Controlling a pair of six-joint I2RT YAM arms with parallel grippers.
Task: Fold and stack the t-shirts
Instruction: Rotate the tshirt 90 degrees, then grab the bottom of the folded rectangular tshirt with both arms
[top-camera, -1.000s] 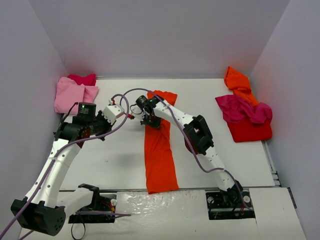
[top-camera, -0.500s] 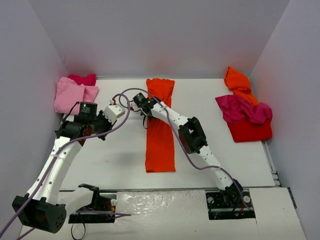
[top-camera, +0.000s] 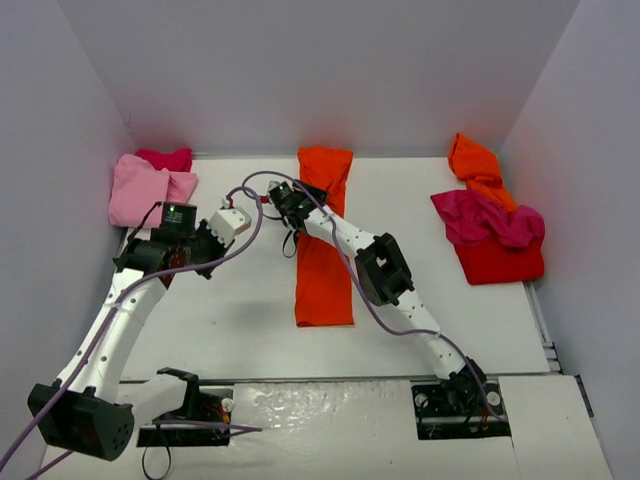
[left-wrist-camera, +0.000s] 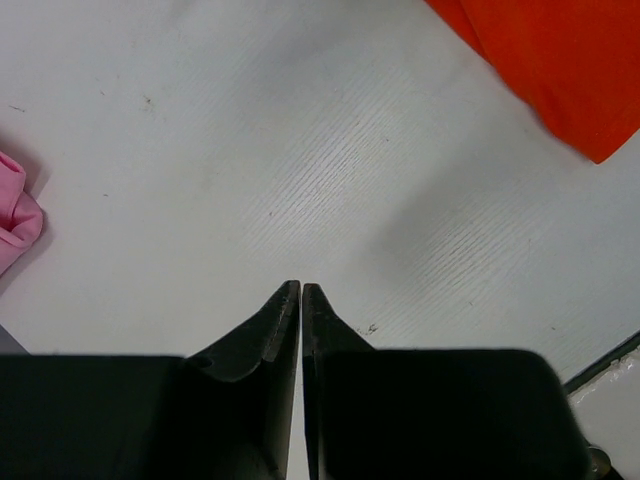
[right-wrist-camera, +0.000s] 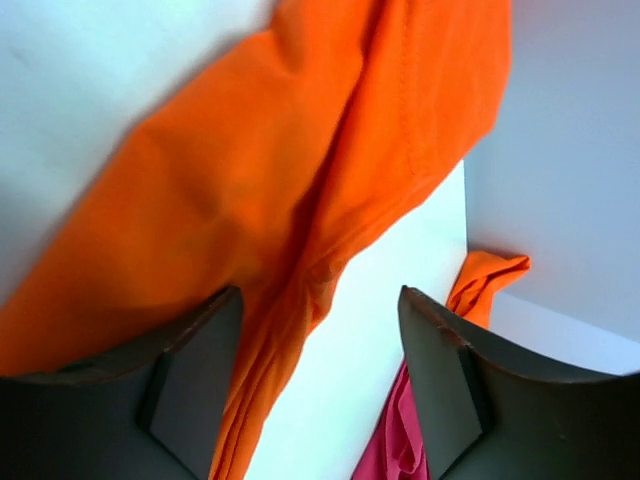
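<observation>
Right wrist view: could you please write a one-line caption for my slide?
Right gripper, fingers open, over the long-folded orange t-shirt on the white table.

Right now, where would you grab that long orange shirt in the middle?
Probably the near short edge of the long orange t-shirt, pinched from above at its corners: it lies flat as a narrow strip, so carrying that end away halves it.

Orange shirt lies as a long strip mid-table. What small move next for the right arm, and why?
Probably raise the right gripper straight up, clear of the orange shirt. Its jaws stand open over the strip's far part, gripping nothing, and the strip lies flat at full length, so a cross fold from the near hem seems due. The left gripper is shut over bare table.
</observation>
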